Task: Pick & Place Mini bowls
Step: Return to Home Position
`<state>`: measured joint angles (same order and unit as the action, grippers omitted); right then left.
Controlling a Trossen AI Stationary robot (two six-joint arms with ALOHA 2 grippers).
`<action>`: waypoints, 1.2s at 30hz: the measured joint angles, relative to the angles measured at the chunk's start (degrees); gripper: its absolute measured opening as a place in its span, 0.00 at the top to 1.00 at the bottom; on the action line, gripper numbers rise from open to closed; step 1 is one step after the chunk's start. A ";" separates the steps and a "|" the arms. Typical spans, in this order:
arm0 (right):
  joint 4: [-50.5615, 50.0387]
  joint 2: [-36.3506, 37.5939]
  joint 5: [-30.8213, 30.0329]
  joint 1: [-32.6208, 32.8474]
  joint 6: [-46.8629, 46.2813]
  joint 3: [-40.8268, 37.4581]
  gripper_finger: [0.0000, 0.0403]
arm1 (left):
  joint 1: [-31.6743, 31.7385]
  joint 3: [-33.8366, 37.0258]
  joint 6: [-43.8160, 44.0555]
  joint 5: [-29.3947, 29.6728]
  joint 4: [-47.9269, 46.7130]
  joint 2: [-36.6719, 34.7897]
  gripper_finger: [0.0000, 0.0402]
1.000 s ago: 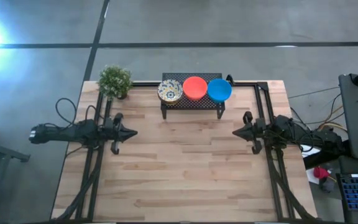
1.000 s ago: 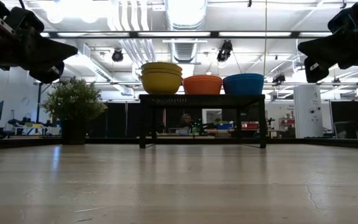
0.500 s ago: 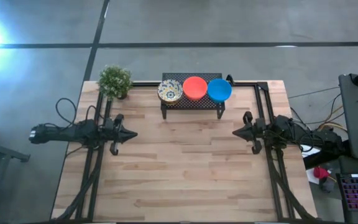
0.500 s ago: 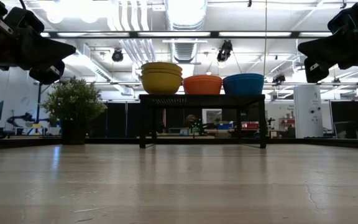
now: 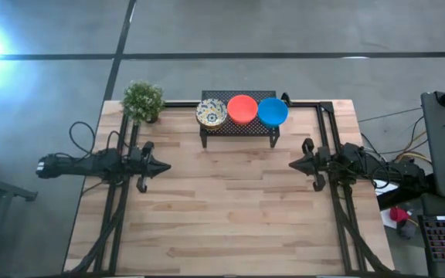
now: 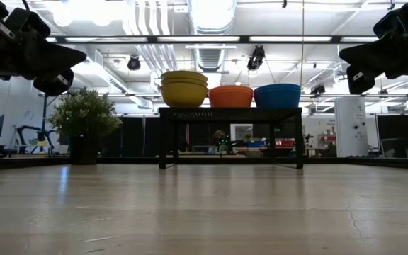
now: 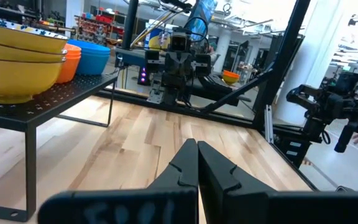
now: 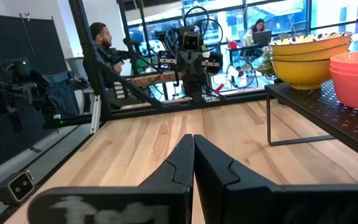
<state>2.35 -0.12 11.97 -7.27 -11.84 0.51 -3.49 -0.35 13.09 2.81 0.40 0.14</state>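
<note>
Left claw point(image 5: 165, 165) hangs over the desk's point(image 5: 230, 216) left edge, about halfway along it, pointing inward. Its two fingers are pressed together with nothing between them, as the left wrist view confirms point(image 7: 197, 149). Near the far left corner stands the potted plant point(image 5: 143, 100). Beside it, at the middle of the far edge, is the black mesh rack point(image 5: 238, 129), which carries all the mini bowls in a row. The cream patterned bowls point(image 5: 212, 114), yellow on the outside, come first, then the orange bowls point(image 5: 242, 109), then the blue bowls point(image 5: 272, 111). Each colour is nested in its own stack, and neighbouring stacks touch or nearly touch. No bowl lies on the desk boards. Right claw point(image 5: 293, 164) mirrors the left one at the right edge, also closed on nothing point(image 8: 193, 142).

The sorting looks finished, and both arms seem at or very near their rest pose. Any last settling should be small and slow, drawing each arm back along its own edge. That path lies well apart from the rack, so the stacks are not jolted.
</note>
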 joint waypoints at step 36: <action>0.04 0.00 0.00 0.02 0.00 0.00 0.98 | 0.01 -0.23 0.00 0.09 1.23 0.04 1.00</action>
<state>2.39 -0.12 11.97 -7.25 -11.84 0.51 -3.48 -0.58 13.09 2.90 1.64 0.19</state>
